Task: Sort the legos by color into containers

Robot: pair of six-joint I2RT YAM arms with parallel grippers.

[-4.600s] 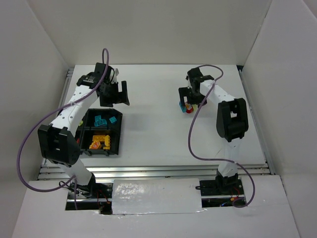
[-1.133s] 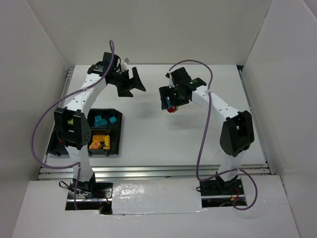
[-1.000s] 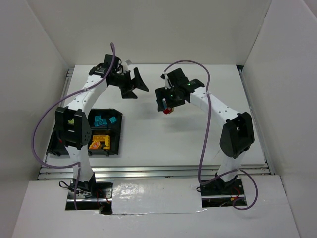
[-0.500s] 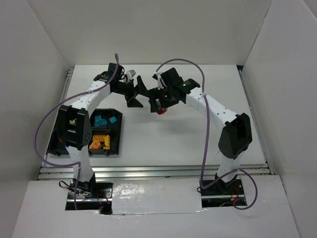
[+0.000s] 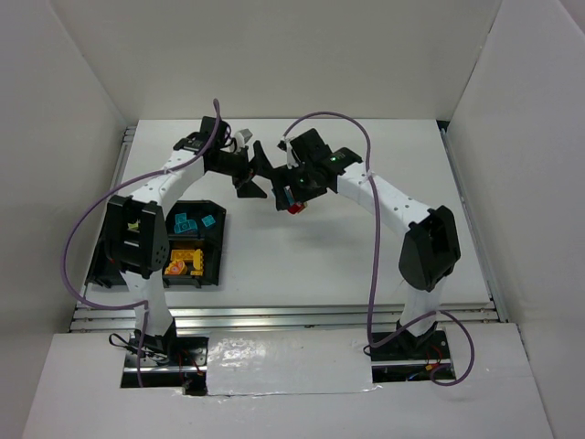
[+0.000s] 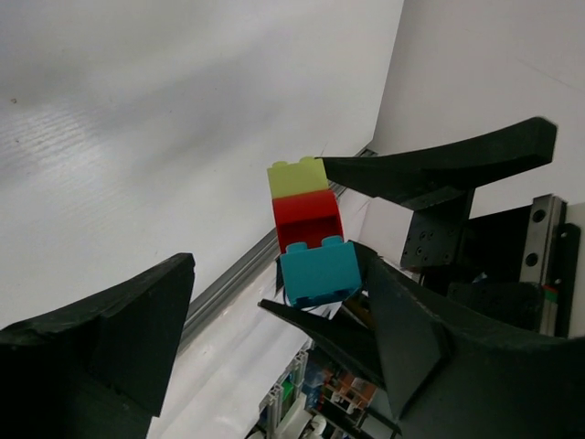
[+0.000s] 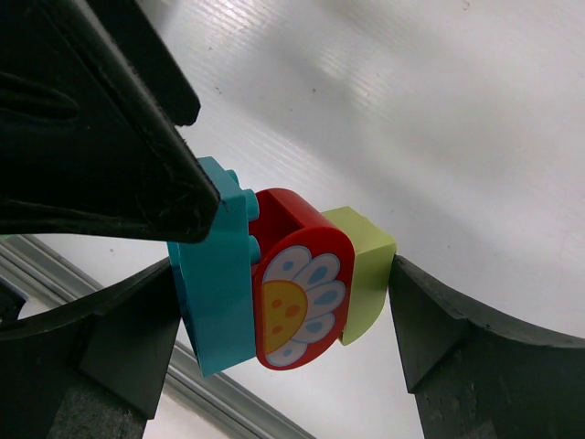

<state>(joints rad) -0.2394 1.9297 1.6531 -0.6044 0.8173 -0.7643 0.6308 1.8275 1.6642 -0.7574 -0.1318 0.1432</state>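
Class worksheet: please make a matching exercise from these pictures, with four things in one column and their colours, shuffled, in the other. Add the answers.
Things
1. tray
2. flower brick
3. cables
4. table

Colours
a. purple
b. white
c. black
d. red

Pairs: 1-c, 2-d, 3-a, 4-b

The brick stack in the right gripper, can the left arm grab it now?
Probably yes: the left gripper is open right beside the brick stack, with nothing between them.
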